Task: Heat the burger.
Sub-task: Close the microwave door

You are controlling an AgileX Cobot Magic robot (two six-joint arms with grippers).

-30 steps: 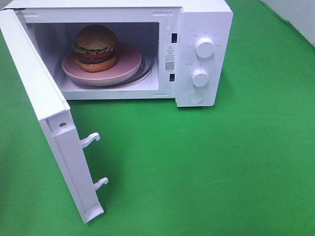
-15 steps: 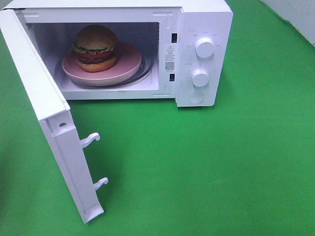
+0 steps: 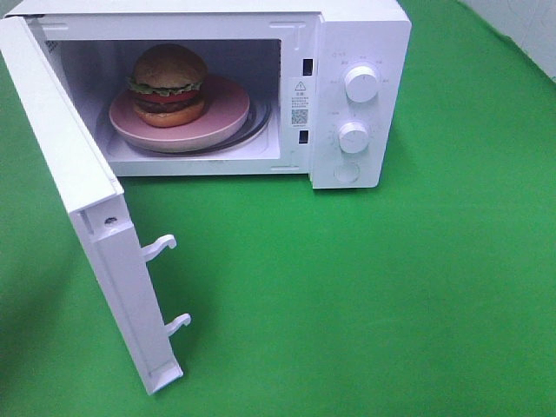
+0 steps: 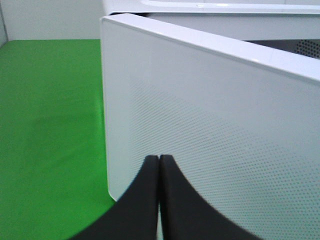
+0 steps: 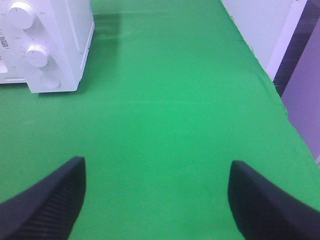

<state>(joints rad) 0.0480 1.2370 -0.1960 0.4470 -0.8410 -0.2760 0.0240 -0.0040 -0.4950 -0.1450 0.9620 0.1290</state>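
Left black fingers point(image 4: 150, 182) are pinched shut on nothing, close to the outside of the open white microwave door point(image 4: 210, 125). Right black fingers point(image 5: 52, 200) stand wide over the green bench point(image 5: 165, 100). Only the left gripper has moved. The golden-bun burger point(image 3: 168, 84) sits on a round pink plate point(image 3: 228, 111) inside; shutting the door comes next, I think.

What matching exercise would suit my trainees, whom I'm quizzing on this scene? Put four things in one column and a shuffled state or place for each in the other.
Column one:
1. burger
2. microwave door
3. left gripper
4. right gripper

Column two:
a. swung wide open
b. open, with jaws far apart above the green cloth
c. on the pink plate inside the microwave
d. shut, in front of the door's dotted outer face

Pairs: 1-c, 2-a, 3-d, 4-b
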